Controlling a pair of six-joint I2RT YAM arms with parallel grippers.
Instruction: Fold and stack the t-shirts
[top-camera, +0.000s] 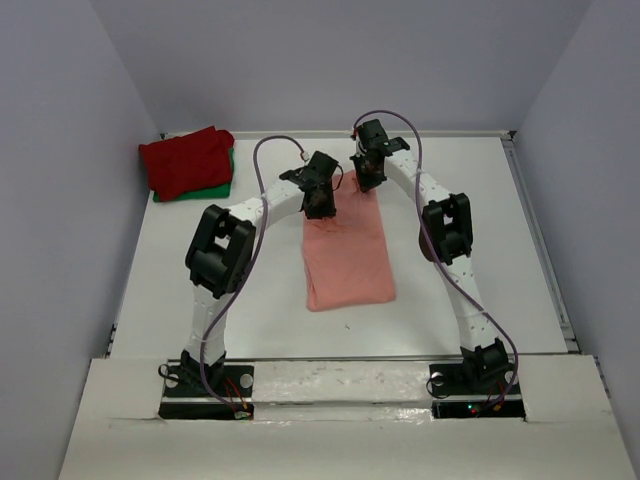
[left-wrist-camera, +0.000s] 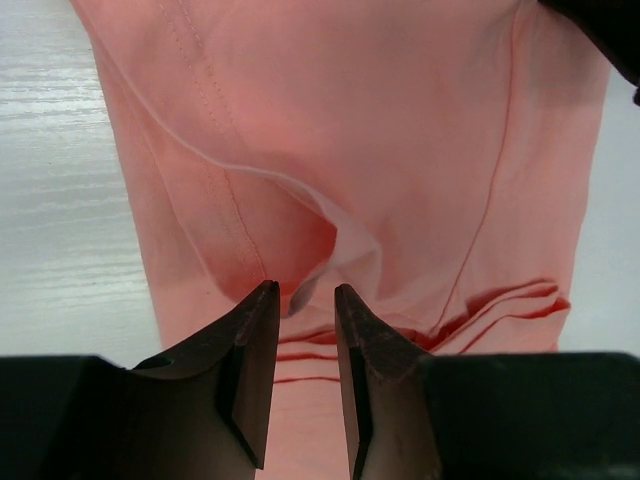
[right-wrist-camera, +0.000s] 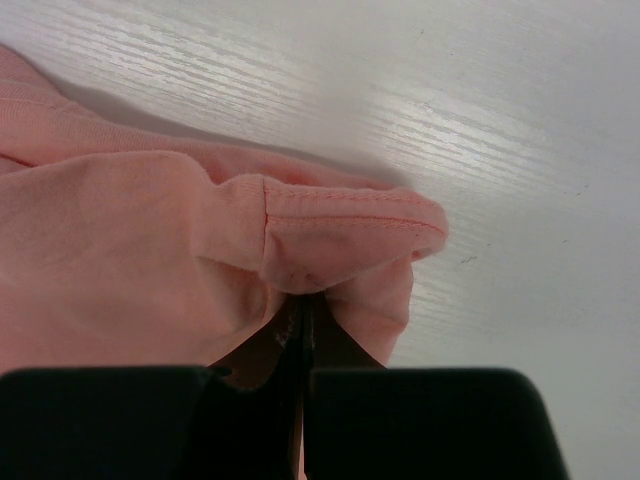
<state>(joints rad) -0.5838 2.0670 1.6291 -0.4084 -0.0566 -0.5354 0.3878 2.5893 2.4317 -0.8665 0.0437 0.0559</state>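
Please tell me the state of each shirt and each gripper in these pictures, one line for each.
pink shirt: folded into a long strip, lying on the table, far edge pinched.
red shirt: folded, stacked on the green shirt.
green shirt: folded, under the red shirt, only its edge shows.
left gripper: open, over the pink shirt.
right gripper: shut on the pink shirt's edge.

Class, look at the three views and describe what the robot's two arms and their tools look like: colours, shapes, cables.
Both the left arm and right arm have white links joined by chunky black joint housings, on black bases. A thin purple cable loops along each. The left tool and right tool have dark, tapering, wedge-shaped fingers.
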